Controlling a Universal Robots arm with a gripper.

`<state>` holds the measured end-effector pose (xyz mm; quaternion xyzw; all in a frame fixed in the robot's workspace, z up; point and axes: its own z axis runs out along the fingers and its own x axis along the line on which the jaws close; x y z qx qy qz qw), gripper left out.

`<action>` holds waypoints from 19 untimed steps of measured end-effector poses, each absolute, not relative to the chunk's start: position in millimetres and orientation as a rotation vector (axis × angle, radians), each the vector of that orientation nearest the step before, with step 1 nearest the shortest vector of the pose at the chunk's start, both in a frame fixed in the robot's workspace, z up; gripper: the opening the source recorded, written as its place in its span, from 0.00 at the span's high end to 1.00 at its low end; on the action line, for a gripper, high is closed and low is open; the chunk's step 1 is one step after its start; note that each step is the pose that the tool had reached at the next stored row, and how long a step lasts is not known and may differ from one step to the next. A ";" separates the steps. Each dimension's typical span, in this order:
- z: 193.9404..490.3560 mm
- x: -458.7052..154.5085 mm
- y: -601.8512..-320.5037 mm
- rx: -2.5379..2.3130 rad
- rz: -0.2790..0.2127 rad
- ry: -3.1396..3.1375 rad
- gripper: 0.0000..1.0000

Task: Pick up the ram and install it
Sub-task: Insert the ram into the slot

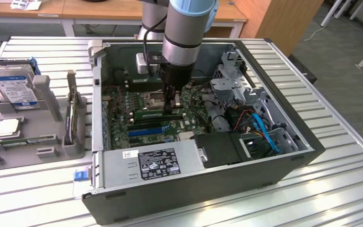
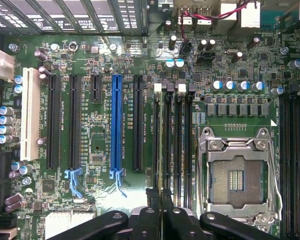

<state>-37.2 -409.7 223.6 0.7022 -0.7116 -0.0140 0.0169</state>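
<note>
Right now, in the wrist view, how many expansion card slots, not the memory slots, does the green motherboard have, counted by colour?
White plastic expansion slot: 1
Black plastic expansion slots: 4 (3 long, 1 short)
Blue plastic expansion slot: 1
Total: 6

Count: one open computer case (image 1: 200,194), one motherboard (image 2: 97,115), one gripper (image 2: 160,196), one hard drive (image 1: 14,87), one power supply (image 1: 150,163), one empty CPU socket (image 2: 236,177), one white expansion slot (image 2: 30,120), one blue expansion slot (image 2: 116,125), four black expansion slots (image 2: 53,125), three long and one short.
</note>
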 end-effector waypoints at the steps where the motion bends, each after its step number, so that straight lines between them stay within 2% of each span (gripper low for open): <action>1: 223.6 -37.7 -409.7 2.182 -0.044 -2.212 0.88; 19: 223.7 -36.8 -409.8 2.182 -0.044 -2.212 0.88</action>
